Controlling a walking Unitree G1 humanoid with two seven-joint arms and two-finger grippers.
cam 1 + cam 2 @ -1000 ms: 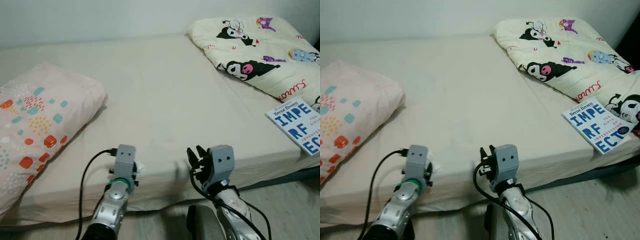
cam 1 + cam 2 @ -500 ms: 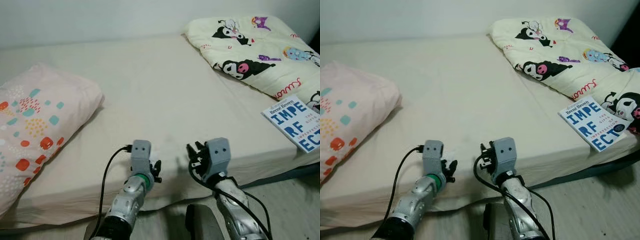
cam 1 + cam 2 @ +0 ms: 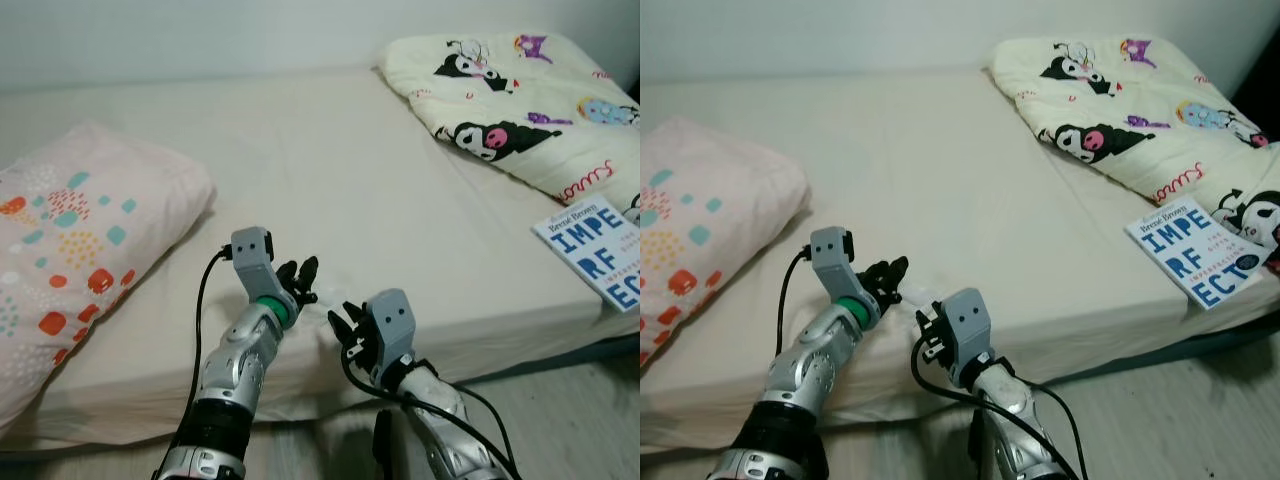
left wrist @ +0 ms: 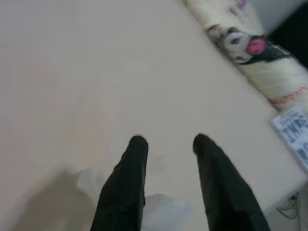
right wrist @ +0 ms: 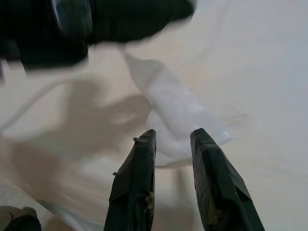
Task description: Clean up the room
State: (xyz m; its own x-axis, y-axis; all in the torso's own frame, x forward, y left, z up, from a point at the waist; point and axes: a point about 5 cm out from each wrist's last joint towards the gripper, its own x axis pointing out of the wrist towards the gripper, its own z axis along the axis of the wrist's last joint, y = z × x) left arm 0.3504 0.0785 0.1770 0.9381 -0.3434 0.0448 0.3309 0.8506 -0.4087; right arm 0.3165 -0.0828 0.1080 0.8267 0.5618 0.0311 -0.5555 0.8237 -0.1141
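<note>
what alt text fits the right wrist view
The right hand, its two black fingers slightly apart, points at a crumpled white wrapper lying on the beige bed sheet. The dark left hand hovers blurred just beyond the wrapper.

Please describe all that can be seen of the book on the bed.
The book lies flat, cover up, at the right edge of the bed. Its cover is white with big blue letters and looks like a glossy paperback. It sits tilted, not square to the edge, just below the cartoon blanket; whether they touch I cannot tell. No claw is near it.
</note>
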